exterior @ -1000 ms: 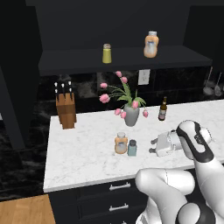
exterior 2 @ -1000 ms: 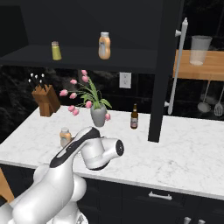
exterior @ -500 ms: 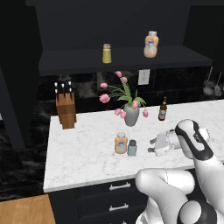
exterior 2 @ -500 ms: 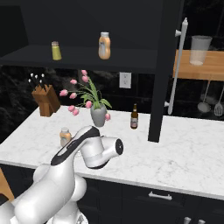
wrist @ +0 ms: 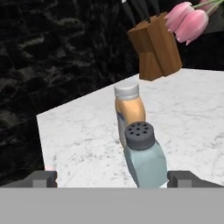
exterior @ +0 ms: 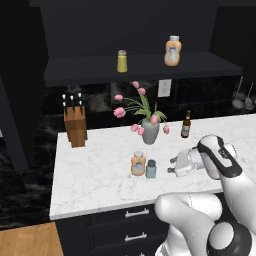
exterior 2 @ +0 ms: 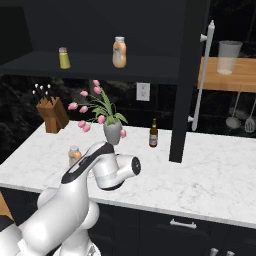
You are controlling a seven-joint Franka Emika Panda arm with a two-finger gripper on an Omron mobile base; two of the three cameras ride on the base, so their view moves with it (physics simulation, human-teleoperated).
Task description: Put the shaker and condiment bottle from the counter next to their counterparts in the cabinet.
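Observation:
The pale blue-grey shaker (exterior: pixel 151 169) with its dark cap stands on the marble counter (exterior: pixel 95 175), touching or nearly touching the orange condiment bottle (exterior: pixel 138 164) on its left. My gripper (exterior: pixel 170 170) lies low over the counter just right of the shaker, open and pointing at it. In the hand view the shaker (wrist: pixel 144 158) stands close in front of my gripper (wrist: pixel 112 178), right of centre, and the bottle (wrist: pixel 129 109) is behind it. Both fingertips (wrist: pixel 42 178) stand wide apart and empty. In the cabinet (exterior: pixel 90 75), the yellow-green shaker (exterior: pixel 122 61) and an orange bottle (exterior: pixel 172 51) stand on the shelf.
A vase of pink tulips (exterior: pixel 149 131) and a thin brown bottle (exterior: pixel 186 125) stand behind the pair. A knife block (exterior: pixel 75 125) sits at the counter's back left. A black cabinet post (exterior 2: pixel 182 85) comes down to the counter on the right.

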